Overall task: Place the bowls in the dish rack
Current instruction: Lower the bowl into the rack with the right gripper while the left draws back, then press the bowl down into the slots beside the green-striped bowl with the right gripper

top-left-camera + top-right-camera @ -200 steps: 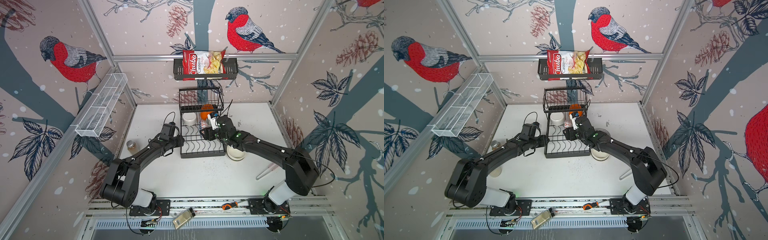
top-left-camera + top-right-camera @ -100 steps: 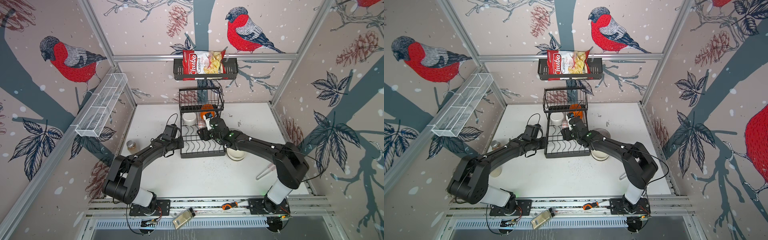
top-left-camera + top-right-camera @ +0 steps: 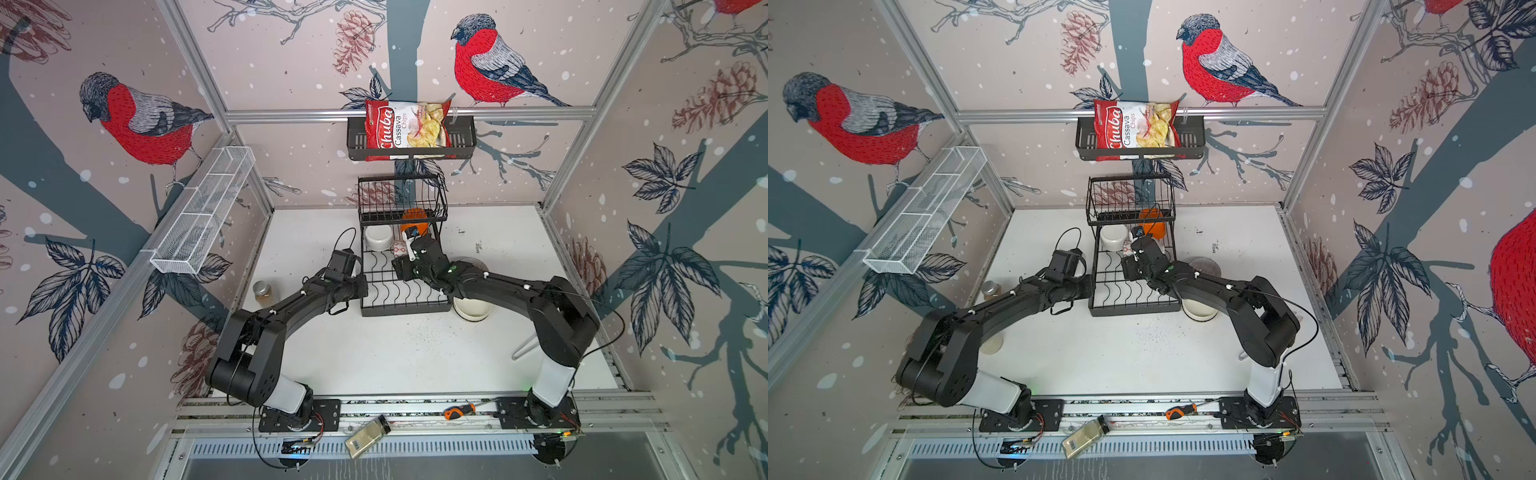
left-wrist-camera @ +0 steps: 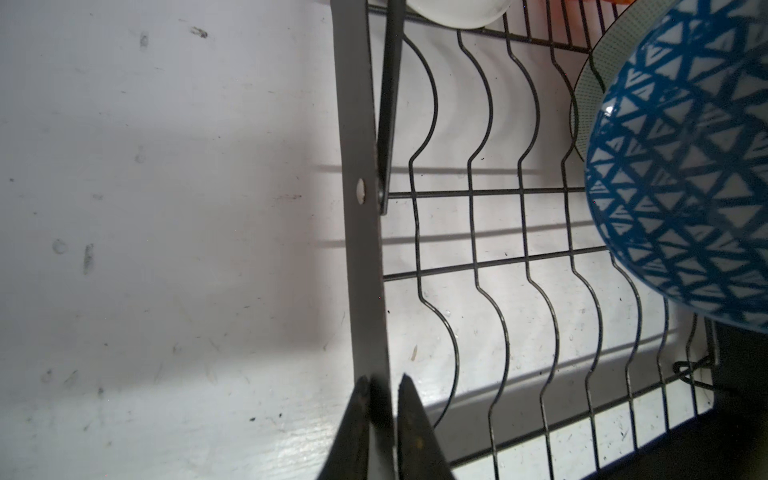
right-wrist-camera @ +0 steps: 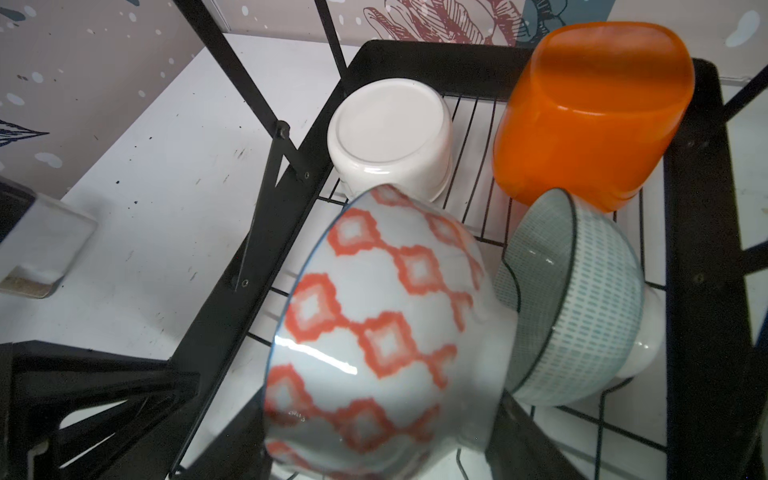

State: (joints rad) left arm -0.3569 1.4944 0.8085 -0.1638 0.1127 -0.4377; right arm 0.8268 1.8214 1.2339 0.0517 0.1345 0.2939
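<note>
Bowl in hand: the red-diamond bowl (image 5: 386, 332) lies on its side between the jaws of the right claw (image 3: 409, 250). The jaws stand wide and seem clamped on it.
Where it is: over the back half of the lower grid of the dish rack (image 3: 405, 308), just in front of the upturned white bowl (image 5: 390, 137) and orange bowl (image 5: 590, 112). Whether it already rests on the wires I cannot tell.
Deciding relation: its foot points at the open mouth of the tilted mint-green bowl (image 5: 582, 299). The two are touching or nearly so.
Long axis: from mouth to foot it runs from one side rail toward the other, in line with the mint-green bowl.
Left claw (image 4: 384, 419): together on the side rail (image 4: 359, 257) of the rack, I judge to steady it.
Nearer arm: the right one, since the bowl sits in its claw.
Coming move, as I judge: a straight lowering with no push sideways, or the neighbour bowl may tip.
</note>
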